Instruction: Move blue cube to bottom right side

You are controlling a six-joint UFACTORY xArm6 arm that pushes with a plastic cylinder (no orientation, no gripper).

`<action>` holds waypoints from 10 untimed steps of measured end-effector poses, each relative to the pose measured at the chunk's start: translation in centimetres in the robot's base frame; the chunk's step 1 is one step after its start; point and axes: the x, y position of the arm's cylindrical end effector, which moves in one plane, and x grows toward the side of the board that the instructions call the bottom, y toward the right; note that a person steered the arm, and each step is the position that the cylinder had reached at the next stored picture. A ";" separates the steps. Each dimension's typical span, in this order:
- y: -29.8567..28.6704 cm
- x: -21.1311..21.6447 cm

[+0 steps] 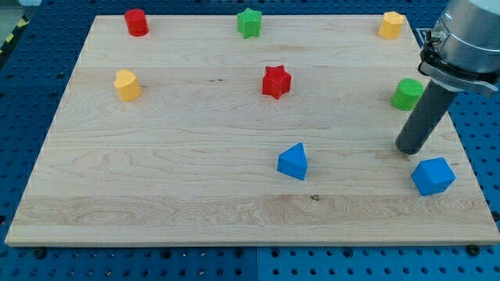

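Observation:
The blue cube sits near the board's bottom right corner. My tip is just above and slightly left of it, a small gap apart. A second blue block, a triangular prism, lies at the lower middle, well to the left of my tip. The dark rod rises from the tip toward the view's top right.
On the wooden board: a red cylinder top left, a green star top middle, a yellow block top right, a yellow block left, a red star centre, a green cylinder right, close behind the rod.

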 end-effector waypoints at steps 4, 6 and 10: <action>0.7 2.2; 2.6 2.2; 2.6 4.7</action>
